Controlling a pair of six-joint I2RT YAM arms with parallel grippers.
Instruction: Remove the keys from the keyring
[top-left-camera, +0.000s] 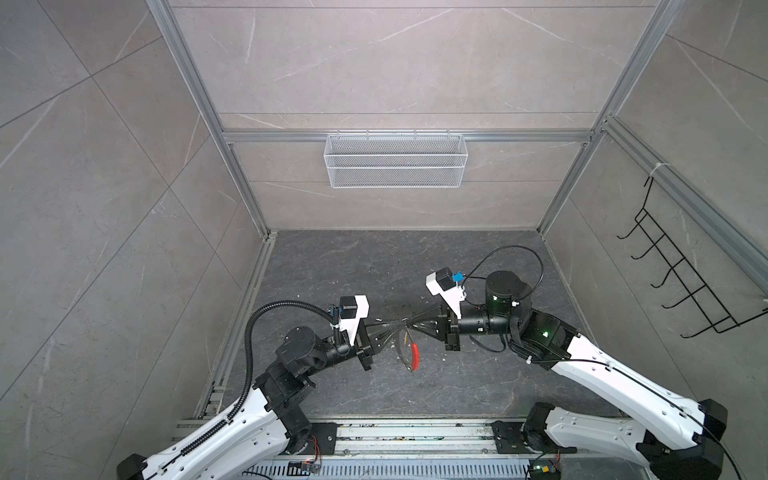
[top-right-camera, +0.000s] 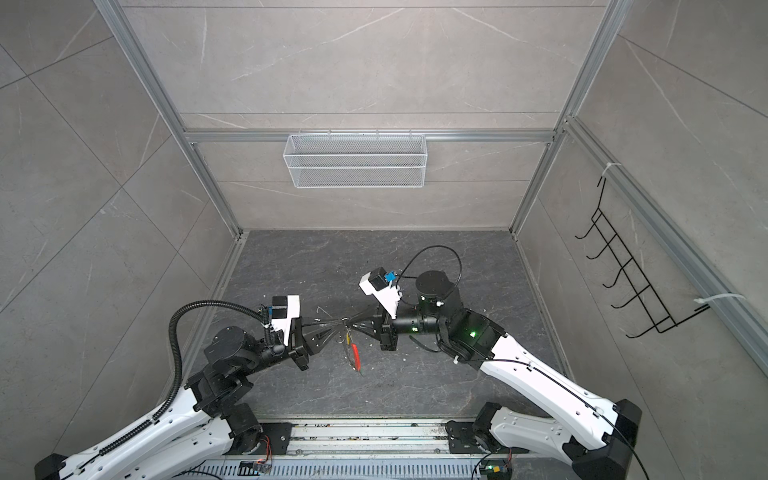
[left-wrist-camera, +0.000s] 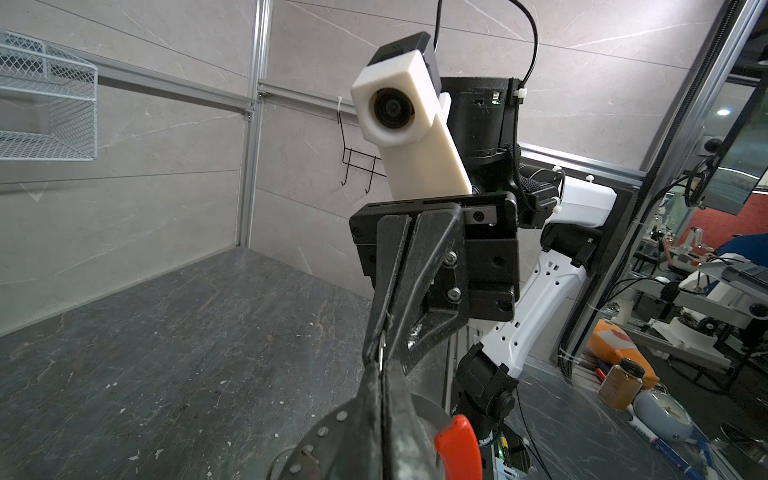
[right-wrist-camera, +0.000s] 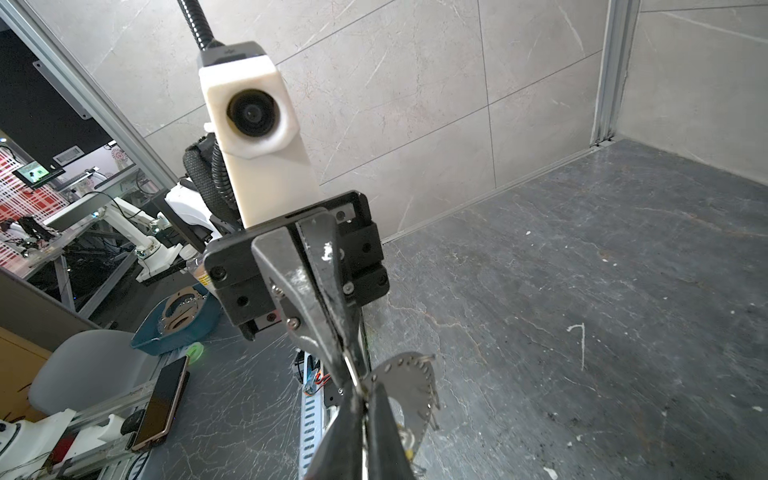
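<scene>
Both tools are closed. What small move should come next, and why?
Probably ease the right tool slowly away from the left tool. Both pinch the keyring tip to tip, it hangs above the table, and a gentle pull may open it.

Keyring (left-wrist-camera: 316, 436) runs off the left wrist view's lower edge behind the left pincer (left-wrist-camera: 380, 374); keys (top-left-camera: 406, 333) too small to tell from above

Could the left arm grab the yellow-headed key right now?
Probably not: the left gripper is shut on the keyring, holding it up, so it has no free jaws, though the yellow-headed key hangs just below its tips.
</scene>
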